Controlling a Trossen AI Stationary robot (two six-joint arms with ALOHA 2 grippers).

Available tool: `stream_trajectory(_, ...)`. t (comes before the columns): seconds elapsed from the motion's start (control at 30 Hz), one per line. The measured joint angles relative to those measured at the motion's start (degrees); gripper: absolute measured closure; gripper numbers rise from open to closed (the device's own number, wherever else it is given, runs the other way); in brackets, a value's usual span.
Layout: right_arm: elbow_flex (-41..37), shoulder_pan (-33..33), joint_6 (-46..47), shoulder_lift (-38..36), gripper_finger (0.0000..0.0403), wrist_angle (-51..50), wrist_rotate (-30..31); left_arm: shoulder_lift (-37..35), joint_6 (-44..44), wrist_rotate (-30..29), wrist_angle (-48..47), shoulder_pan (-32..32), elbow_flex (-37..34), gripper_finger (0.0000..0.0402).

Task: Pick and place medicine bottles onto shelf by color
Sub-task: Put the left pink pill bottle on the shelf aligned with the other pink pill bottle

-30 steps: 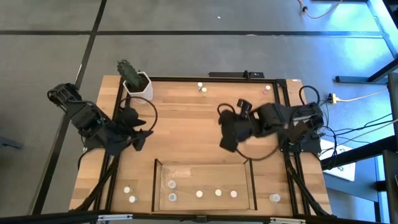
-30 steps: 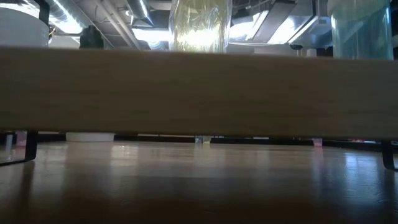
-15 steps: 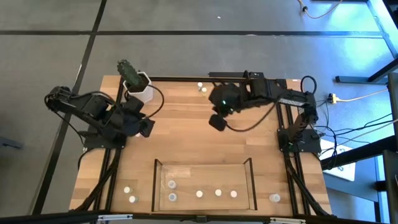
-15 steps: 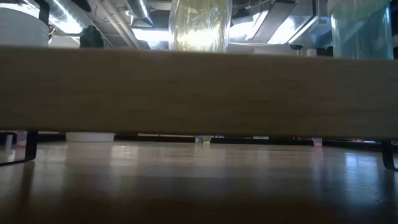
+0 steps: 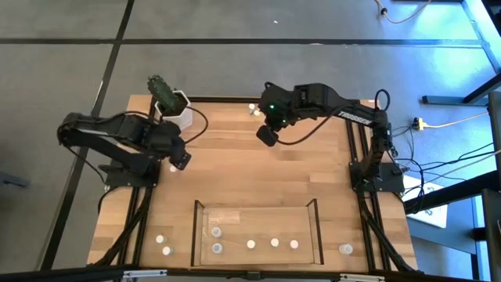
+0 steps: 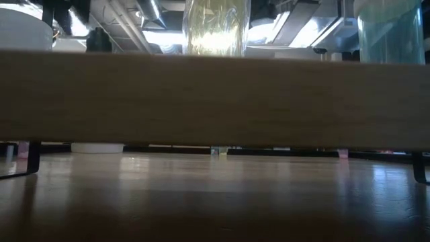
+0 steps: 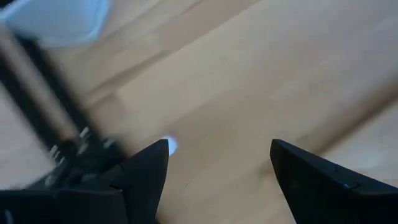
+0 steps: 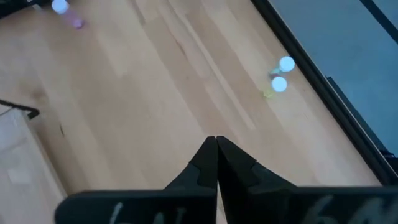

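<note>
The medicine bottles are tiny, with pale caps. Two (image 5: 252,109) stand by the table's far edge, several stand on the floor of the shelf (image 5: 256,205) near the front edge, two (image 5: 163,244) stand left of it and one (image 5: 345,249) right of it. My right gripper (image 5: 266,135) hangs shut above the wood, just short of the far pair (image 8: 282,73). My left gripper (image 5: 179,160) is open over the table's left part, pointing down. In its wrist view a small pale bottle (image 7: 170,145) shows beside one fingertip, outside the gap.
A white pot with a cactus (image 5: 171,103) stands at the far left corner, close behind my left gripper. A pinkish bottle (image 8: 62,9) stands farther along the far edge. A black metal frame (image 5: 356,141) rims the tabletop. Bare wood lies between the grippers and the shelf.
My right gripper has swung from the table's middle right toward the far edge and the two bottles there, staying shut. My left arm has swung round, and its gripper has shifted a little toward the far edge and turned, still open.
</note>
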Motion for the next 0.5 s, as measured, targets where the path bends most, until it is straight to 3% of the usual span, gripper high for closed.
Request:
stream_trajectory(0.23, 0.00, -0.33, -0.12, 0.00, 0.0399, -0.11, -0.02, 0.03, -6.58, 4.81, 1.58, 4.59, -7.15, 0.0127)
stream_trajectory(0.5, 0.00, -0.33, -1.27, 0.00, 0.0399, -0.15, 0.02, 0.04, -7.69, 4.08, 7.98, 5.35, -12.54, 0.0127)
